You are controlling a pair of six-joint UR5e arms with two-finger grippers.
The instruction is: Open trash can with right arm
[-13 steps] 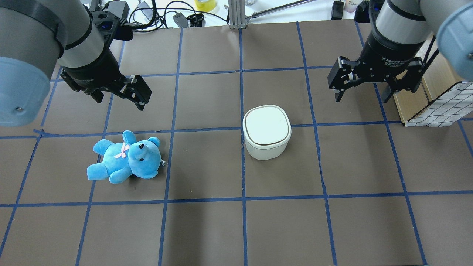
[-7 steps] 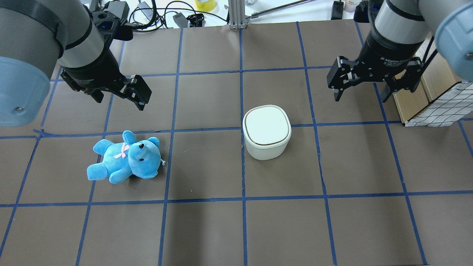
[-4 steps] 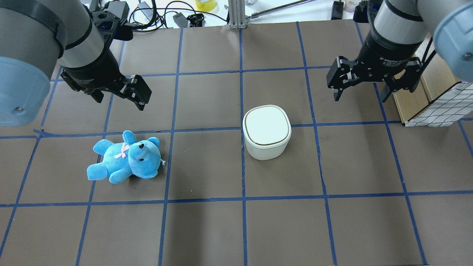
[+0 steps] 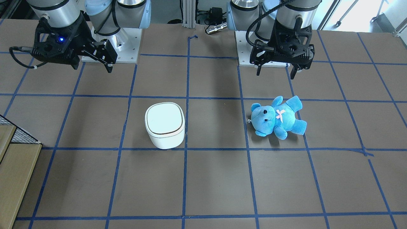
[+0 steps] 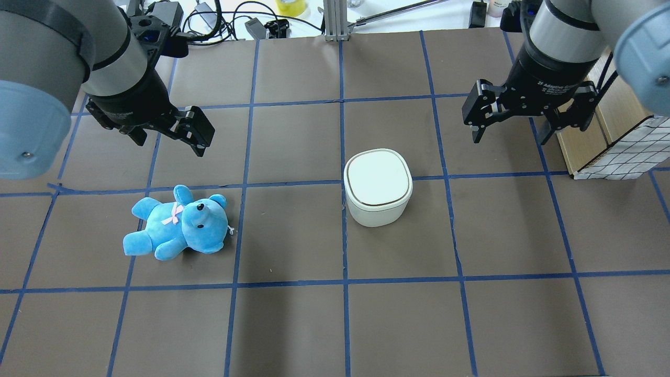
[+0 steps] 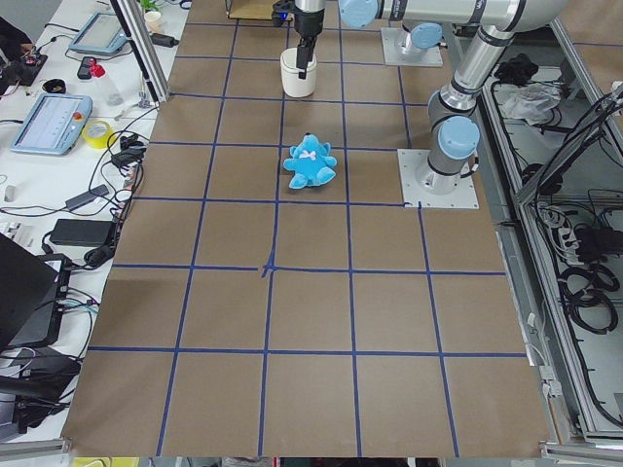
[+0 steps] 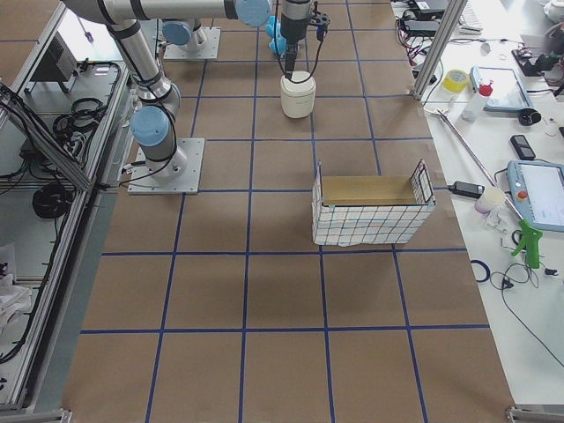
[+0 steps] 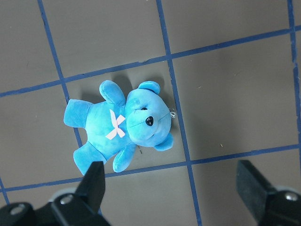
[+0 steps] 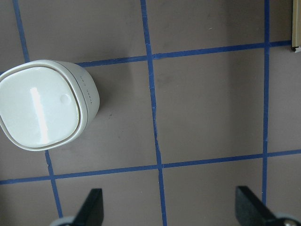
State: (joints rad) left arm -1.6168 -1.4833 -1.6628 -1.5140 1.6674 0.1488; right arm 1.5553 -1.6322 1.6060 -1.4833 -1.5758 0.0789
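Observation:
The white trash can [image 5: 378, 186] stands near the table's middle with its flat lid shut; it also shows in the front view [image 4: 165, 124] and at the left of the right wrist view [image 9: 44, 104]. My right gripper [image 5: 512, 137] hangs open and empty above the table, behind and to the right of the can, not touching it. In the front view it shows a blue light [image 4: 93, 65]. My left gripper [image 5: 170, 144] is open and empty, hovering above and behind the blue teddy bear [image 5: 178, 224].
A wire basket with a wooden box inside [image 5: 617, 152] stands on the table's right side, close beside my right gripper. The bear lies on its back left of the can. Cables and tools lie beyond the far table edge.
My right gripper has barely moved. The left arm, the can and the bear have not moved.

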